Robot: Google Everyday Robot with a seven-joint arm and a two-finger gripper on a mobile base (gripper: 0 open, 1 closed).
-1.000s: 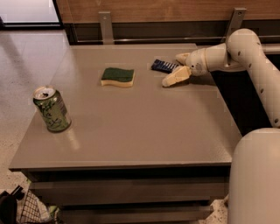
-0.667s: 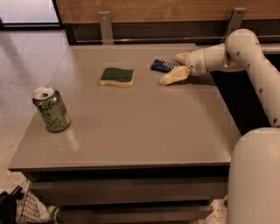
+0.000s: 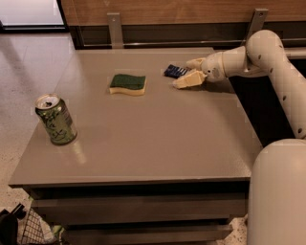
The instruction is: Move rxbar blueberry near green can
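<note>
Hardly anything has been moved since a second ago. Only the two fingers (image 3: 187, 81) of the gripper (image 3: 184, 72) have been brought closer together by the rxbar blueberry (image 3: 173, 71). The green can (image 3: 56, 119), the sponge (image 3: 127, 83) and the bar are found in the same spots as before.

Nearest of all, the robot's white round body (image 3: 279, 191) is seen at the bottom right. A wire basket (image 3: 31, 229) is tucked low down at the bottom left, under the table (image 3: 158, 143).

On the table, the green can is stood upright near the front left corner, with its silver top showing.

Farther back, near the middle, the sponge is laid flat with its green side up and its yellow side down.

Farther back still and to the right, the dark blue bar is laid flat near the back edge. It is kept well apart from the can, right across the table.

The gripper is held low at the bar's right end. Its two pale fingers are spread apart, one behind the bar and one in front. Whether the bar is touched cannot be told.

The white arm (image 3: 267, 52) is stretched in from the right. A wooden wall (image 3: 167, 9) is seen at the very back.
</note>
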